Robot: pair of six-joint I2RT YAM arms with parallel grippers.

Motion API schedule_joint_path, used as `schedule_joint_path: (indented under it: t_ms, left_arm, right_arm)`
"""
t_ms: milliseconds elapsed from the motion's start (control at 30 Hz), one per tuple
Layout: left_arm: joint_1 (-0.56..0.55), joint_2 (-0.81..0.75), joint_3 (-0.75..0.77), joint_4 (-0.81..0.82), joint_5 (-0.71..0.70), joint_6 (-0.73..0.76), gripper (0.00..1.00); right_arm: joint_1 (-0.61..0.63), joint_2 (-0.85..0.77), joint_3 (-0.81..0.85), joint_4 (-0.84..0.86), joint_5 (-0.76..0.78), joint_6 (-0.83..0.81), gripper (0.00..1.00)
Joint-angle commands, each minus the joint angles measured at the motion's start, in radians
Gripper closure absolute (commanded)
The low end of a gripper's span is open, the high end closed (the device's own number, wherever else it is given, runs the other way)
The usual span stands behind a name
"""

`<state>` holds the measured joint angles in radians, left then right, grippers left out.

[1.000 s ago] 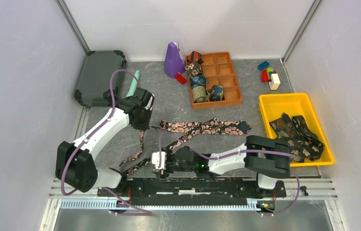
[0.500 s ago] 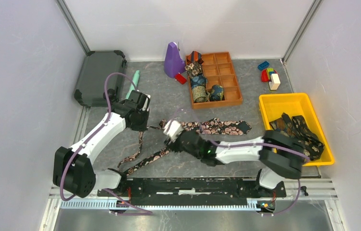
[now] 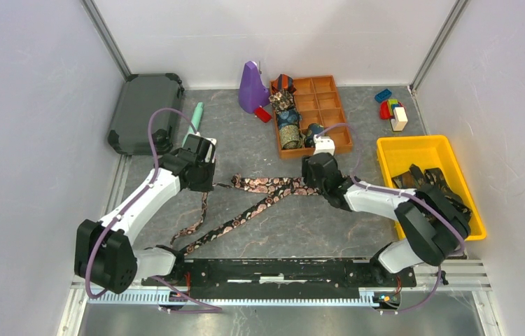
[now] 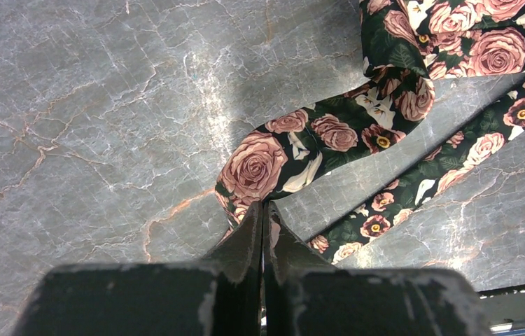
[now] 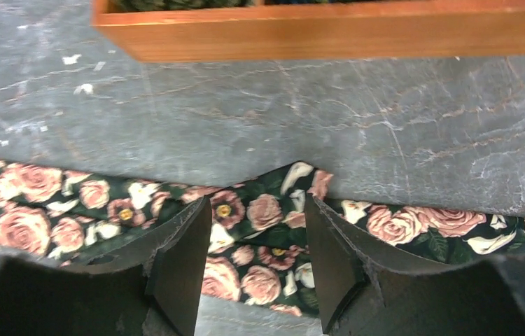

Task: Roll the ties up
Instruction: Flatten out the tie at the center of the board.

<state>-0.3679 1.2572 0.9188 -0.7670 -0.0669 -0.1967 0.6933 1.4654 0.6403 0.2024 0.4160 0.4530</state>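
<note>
Top view: wide end of dark rose-patterned fabric tie [image 3: 274, 185] is hidden under right claw [image 5: 256, 210].
Right claw: partly open, 2 fingers [image 5: 183, 259] astride tie, not gripping.
Orange wooden compartment tray [image 5: 330, 35]: just ahead of right claw, contents cut off in wrist view.
Left claw [image 4: 261, 210]: pressed shut, tips on tie fold; whether fabric is pinched, unclear.
Tray holds several rolled ties [image 3: 289, 133].
Yellow plastic bin [image 3: 414, 150], right of right claw, holds loose dark ties [image 3: 435, 196].
</note>
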Motion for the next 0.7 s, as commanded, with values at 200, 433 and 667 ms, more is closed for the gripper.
schedule_joint_path:
  t_ms: [200, 433, 667]
  left_arm:
    - [0.007, -0.029, -0.011, 0.039, 0.017, -0.027, 0.98]
    - [0.006, -0.029, -0.015, 0.039, 0.018, -0.027, 0.98]
    - [0.007, -0.032, -0.017, 0.039, 0.02, -0.027, 0.98]
  right_arm:
    - [-0.17, 0.129, 0.075, 0.02, -0.247, 0.026, 0.48]
    - [-0.185, 0.176, 0.076, 0.029, -0.271, 0.029, 0.55]
    - [-0.197, 0.19, 0.055, 0.041, -0.263, 0.031, 0.86]
